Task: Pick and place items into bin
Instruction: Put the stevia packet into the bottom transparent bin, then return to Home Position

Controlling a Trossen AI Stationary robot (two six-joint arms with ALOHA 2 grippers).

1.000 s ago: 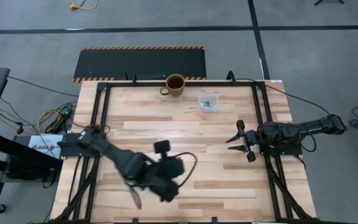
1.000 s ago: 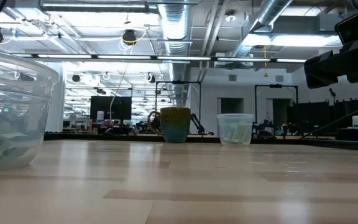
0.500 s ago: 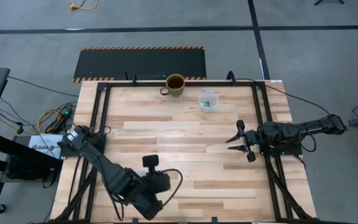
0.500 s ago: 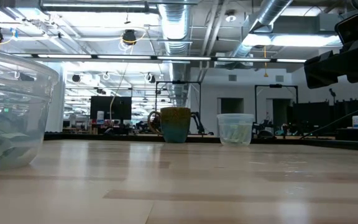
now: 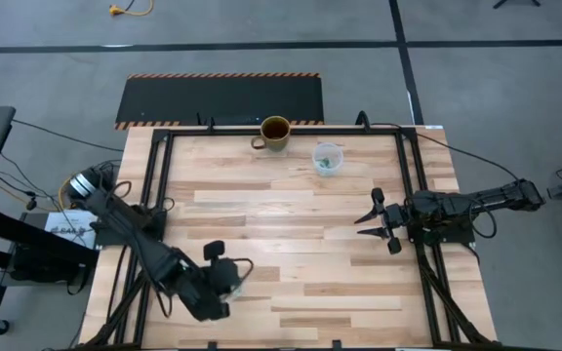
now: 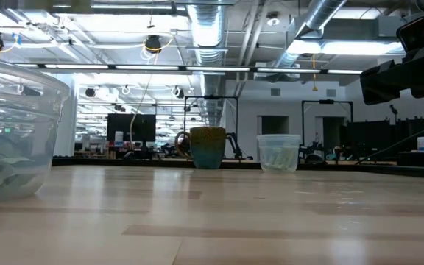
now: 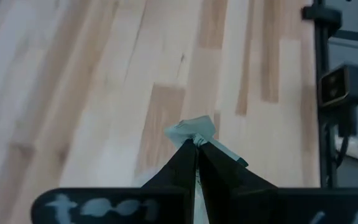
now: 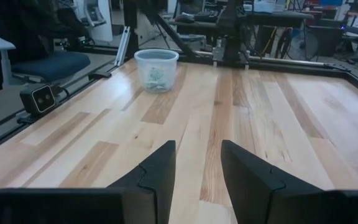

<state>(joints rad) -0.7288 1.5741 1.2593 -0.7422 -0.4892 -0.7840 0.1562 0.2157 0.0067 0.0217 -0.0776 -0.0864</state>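
Swung toward the lower left, my left pincer (image 7: 197,144) pinches one mint item (image 7: 193,130) over the tabletop (image 7: 104,93); no writing is readable.

Pale mint-green wrapper (image 7: 194,129) pinched between black fingers (image 7: 180,168); table (image 5: 291,195) of light wood planks in blond and tan stripes; olive-green mug (image 5: 274,132); clear plastic cup (image 5: 327,158); black mat (image 5: 220,97) edged with orange-black hazard stripes

— What is borne by the wooden table (image 5: 291,210)?
— An olive mug (image 5: 274,132) and a clear cup (image 5: 327,158) are set near its far edge; a clear bin (image 6: 9,132) is seen in the low view.
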